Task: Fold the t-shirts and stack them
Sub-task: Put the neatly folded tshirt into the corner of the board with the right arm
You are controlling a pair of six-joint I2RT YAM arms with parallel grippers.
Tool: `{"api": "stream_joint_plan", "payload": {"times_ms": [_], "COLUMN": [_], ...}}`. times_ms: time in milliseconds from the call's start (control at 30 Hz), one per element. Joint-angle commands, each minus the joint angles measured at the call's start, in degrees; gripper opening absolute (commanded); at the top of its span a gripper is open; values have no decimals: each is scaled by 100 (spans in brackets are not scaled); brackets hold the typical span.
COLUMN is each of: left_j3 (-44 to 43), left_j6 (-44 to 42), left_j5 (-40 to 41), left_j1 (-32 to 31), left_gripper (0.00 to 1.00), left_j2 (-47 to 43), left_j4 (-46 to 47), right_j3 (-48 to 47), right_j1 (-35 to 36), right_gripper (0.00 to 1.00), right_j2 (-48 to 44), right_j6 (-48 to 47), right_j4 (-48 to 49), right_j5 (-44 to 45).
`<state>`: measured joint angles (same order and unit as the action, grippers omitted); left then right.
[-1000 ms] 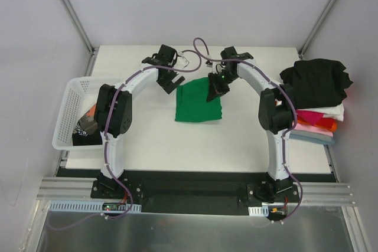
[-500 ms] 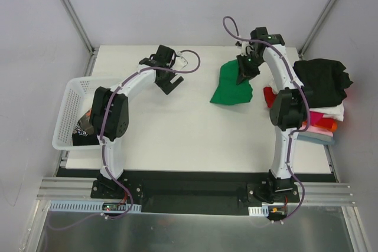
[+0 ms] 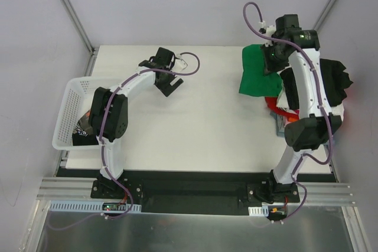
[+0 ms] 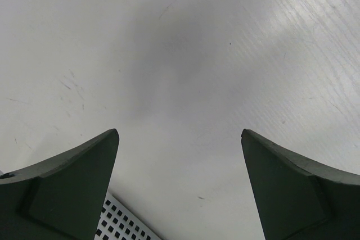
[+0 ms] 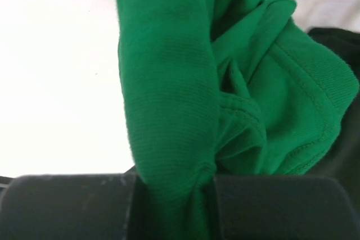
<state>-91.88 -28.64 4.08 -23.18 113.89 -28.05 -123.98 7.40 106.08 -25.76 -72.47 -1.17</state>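
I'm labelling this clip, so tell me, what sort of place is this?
Probably a robotics lab cell, not a laundry room: a white table walled by plain grey panels, two robot arms bolted to an aluminium rail, and a stack of t-shirts.

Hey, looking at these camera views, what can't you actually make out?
- Top view: the right arm covers part of the stack of shirts; its layers can't be counted.
- Top view: the left arm covers part of the clothing in the basket; its print is too small.
- Right wrist view: the green shirt fills the frame, hiding whatever lies below.
- Left wrist view: the bottom edge cuts the basket to one corner.
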Motion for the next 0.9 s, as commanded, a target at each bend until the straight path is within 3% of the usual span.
{"api": "stream_joint_plan", "payload": {"times_ms": [0,600,867], "left_j3": [143,337,320], "left_j6": [87,113,113], "left_j5": [-162,-47,5], "left_j1": [-2,-46,-64], "left_gripper": [91,90,90], "left_j2": [-306,-394,-376], "left_j4": [81,133,125], "right_j3": [120,-1119,-505], "right_j1": [-300,-1671,-2427], "right_gripper": [1,1,1], "right_j2": [-587,-808,-1238], "right_j6": [-52,-456,-597], "right_j4": [-4,22,241], "right_j5": [355,293,-243]}}
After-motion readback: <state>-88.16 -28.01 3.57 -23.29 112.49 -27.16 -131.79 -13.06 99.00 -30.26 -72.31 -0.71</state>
